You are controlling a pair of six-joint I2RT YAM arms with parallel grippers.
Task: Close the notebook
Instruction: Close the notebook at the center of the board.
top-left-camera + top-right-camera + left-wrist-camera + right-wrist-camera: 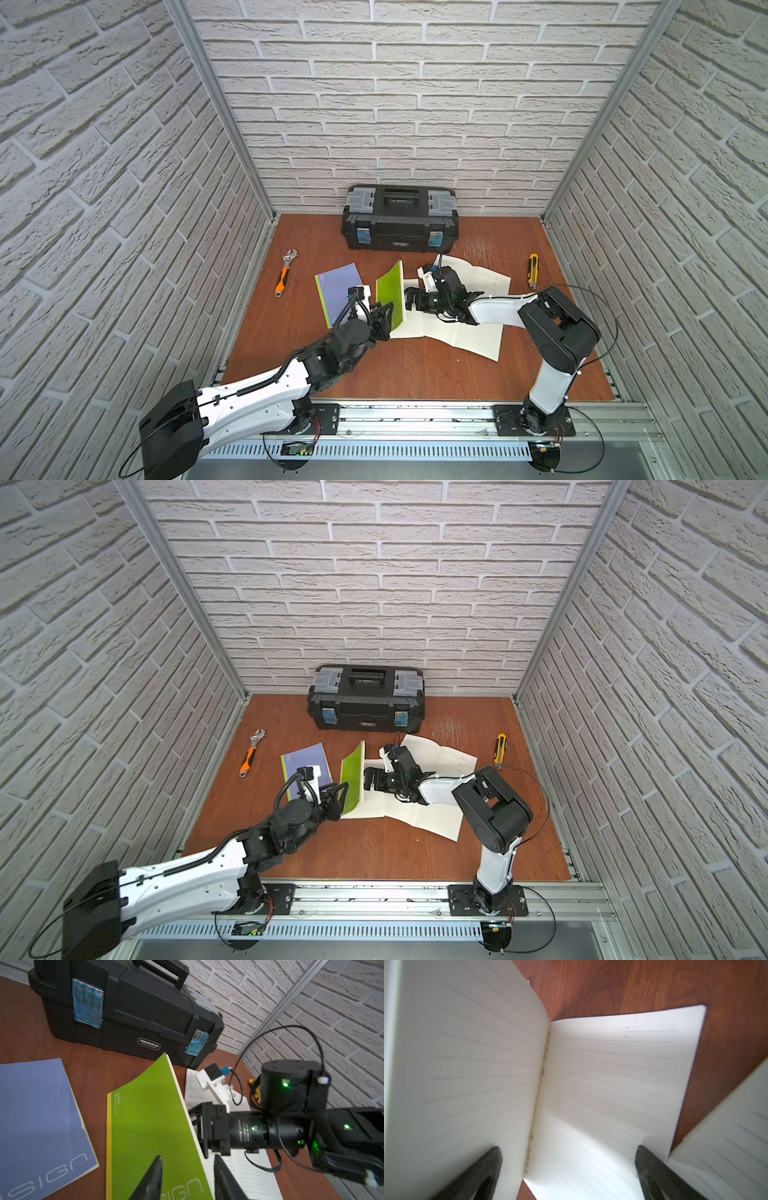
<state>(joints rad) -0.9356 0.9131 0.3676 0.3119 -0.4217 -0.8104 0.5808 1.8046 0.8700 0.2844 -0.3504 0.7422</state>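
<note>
The notebook (390, 297) (352, 777) has a green cover (149, 1115) that stands raised almost upright, while its lined pages (602, 1084) lie open on the table. In both top views my left gripper (383, 309) (336, 789) sits at the cover's near edge. In the left wrist view it (188, 1172) is open, one finger on either side of the cover's free edge and neither pressing it. My right gripper (409, 299) (370, 779) (569, 1167) hovers wide open over the inner pages, just behind the raised cover, holding nothing.
A second open notebook (478, 345) lies under my right arm. A closed blue notebook (338, 286) lies left of the green one. At the back stands a black toolbox (399, 220). A wrench (284, 272) lies far left, a yellow utility knife (532, 270) far right.
</note>
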